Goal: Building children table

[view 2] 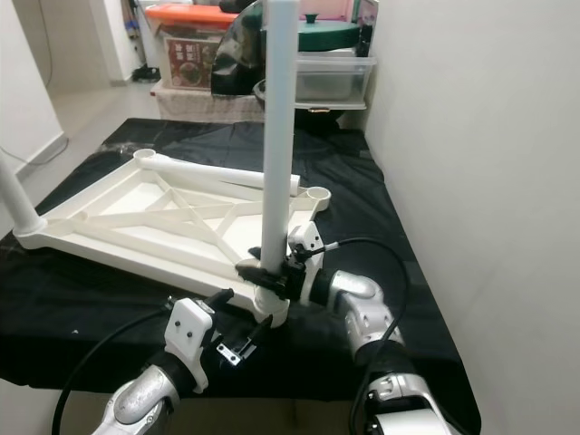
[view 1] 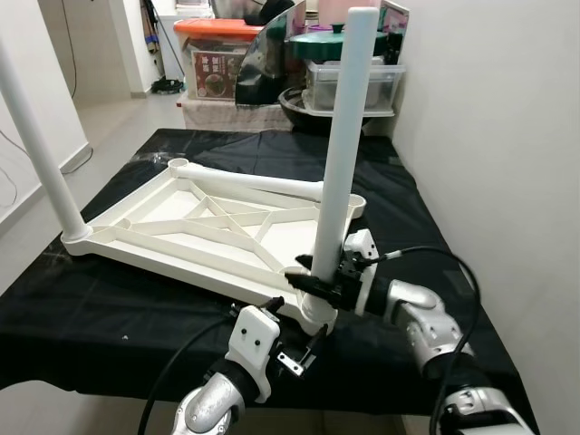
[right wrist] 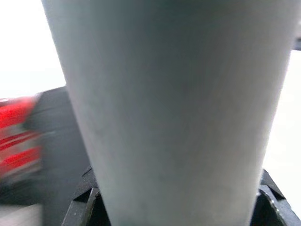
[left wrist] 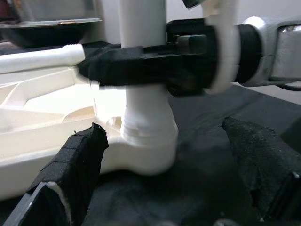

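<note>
Right gripper (view 1: 313,283) pinches upright table leg (view 1: 347,136) above near-right corner socket (left wrist: 148,153) of inverted tabletop (view 1: 181,240) | axis vertical | left gripper (view 1: 304,349) spread, just beside socket.

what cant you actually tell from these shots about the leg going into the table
- Whether the upright leg is fully seated: in the head views the right end effector wraps it just above the corner socket.
- The leg's top in the right eye view: cut off by the upper edge.
- The right wrist view: blurred, the leg too close to show any detail.
- The far-left leg: its top runs out of frame.
</note>
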You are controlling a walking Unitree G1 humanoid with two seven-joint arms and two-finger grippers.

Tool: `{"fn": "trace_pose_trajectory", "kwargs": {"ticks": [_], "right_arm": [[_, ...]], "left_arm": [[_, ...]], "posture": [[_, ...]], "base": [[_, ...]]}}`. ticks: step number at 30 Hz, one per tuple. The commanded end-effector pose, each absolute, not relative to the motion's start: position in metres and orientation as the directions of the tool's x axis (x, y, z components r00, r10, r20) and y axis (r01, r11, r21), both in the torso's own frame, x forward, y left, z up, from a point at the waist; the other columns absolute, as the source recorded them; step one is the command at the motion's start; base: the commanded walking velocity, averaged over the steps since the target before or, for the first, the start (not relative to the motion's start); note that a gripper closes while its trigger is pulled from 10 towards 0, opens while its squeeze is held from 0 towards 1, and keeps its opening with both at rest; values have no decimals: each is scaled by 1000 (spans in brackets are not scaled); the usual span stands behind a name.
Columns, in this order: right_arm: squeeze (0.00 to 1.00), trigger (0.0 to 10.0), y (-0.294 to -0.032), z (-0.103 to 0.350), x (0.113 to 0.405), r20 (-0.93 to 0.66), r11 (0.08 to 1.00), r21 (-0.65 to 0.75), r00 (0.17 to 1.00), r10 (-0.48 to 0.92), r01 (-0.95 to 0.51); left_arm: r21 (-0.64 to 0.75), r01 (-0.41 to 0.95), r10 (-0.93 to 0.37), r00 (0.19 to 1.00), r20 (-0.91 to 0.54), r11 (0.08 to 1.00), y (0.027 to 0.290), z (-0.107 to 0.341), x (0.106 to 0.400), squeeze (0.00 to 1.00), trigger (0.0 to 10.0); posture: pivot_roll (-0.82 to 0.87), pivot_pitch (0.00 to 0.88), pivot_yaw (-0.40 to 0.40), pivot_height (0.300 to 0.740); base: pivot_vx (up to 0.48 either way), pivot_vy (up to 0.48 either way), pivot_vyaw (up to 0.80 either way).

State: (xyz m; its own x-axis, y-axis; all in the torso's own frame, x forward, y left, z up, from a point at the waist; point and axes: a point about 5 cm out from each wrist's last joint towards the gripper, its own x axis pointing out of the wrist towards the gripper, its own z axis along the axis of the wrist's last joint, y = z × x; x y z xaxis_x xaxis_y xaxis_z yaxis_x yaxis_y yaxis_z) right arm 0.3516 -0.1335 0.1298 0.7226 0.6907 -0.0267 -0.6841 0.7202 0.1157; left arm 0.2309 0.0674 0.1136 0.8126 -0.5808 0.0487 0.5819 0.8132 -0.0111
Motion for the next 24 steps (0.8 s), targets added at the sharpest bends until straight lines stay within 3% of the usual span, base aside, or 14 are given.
{"fn": "trace_pose_trajectory", "kwargs": {"ticks": [1, 3, 4, 5, 7, 13, 21, 22, 23, 24], "right_arm": [[0, 0, -153, 123, 362, -71, 915, 161, 920, 386, -371], [0, 0, -167, 121, 364, -103, 989, 137, 992, 70, -55], [0, 0, -167, 121, 364, -103, 989, 137, 992, 70, -55], [0, 0, -177, 122, 361, -106, 986, 104, 988, -116, 127], [0, 0, -184, 123, 352, -97, 939, 91, 941, -323, 332], [0, 0, -163, 118, 339, -139, 864, 159, 877, -460, 478], [0, 0, -155, 113, 339, -157, 849, 168, 864, -478, 501], [0, 10000, -149, 113, 341, -157, 862, 159, 874, -460, 482], [1000, 10000, -141, 115, 344, -143, 898, 182, 914, -379, 401], [1000, 10000, -141, 115, 344, -143, 898, 182, 914, -379, 401]], "left_arm": [[-10, 583, -582, 812, 47, 812, 68, 114, 231, 0, 10000], [-9, 584, -583, 811, 46, 812, 69, 114, 231, 0, 10000], [-9, 584, -583, 811, 46, 812, 69, 114, 231, 0, 10000], [-9, 585, -584, 811, 44, 811, 69, 113, 231, 0, 10000], [-7, 587, -586, 809, 42, 810, 69, 113, 232, 0, 10000], [-5, 589, -588, 808, 41, 808, 69, 113, 232, 0, 10000], [-6, 587, -586, 809, 42, 810, 69, 113, 232, 0, 10000], [-6, 587, -587, 809, 42, 809, 69, 113, 232, 0, 10000], [-6, 587, -586, 809, 41, 809, 69, 113, 232, 0, 10000], [-6, 587, -586, 809, 41, 809, 69, 113, 232, 0, 10000]], "posture": [[35, 0, -24, 740], [30, 0, -20, 740], [30, 0, -20, 740], [25, 0, -15, 740], [22, 0, -14, 740], [31, 0, -18, 740], [39, 0, -19, 740], [44, 0, -17, 740], [44, 0, -19, 740], [44, 0, -19, 740]], "base": [[0, 0, 0], [0, 0, 0], [0, 0, 0], [0, 0, 0], [0, 0, 0], [0, 0, 0], [0, 0, 0], [0, 0, 0], [0, 0, 0], [0, 0, 0]]}}
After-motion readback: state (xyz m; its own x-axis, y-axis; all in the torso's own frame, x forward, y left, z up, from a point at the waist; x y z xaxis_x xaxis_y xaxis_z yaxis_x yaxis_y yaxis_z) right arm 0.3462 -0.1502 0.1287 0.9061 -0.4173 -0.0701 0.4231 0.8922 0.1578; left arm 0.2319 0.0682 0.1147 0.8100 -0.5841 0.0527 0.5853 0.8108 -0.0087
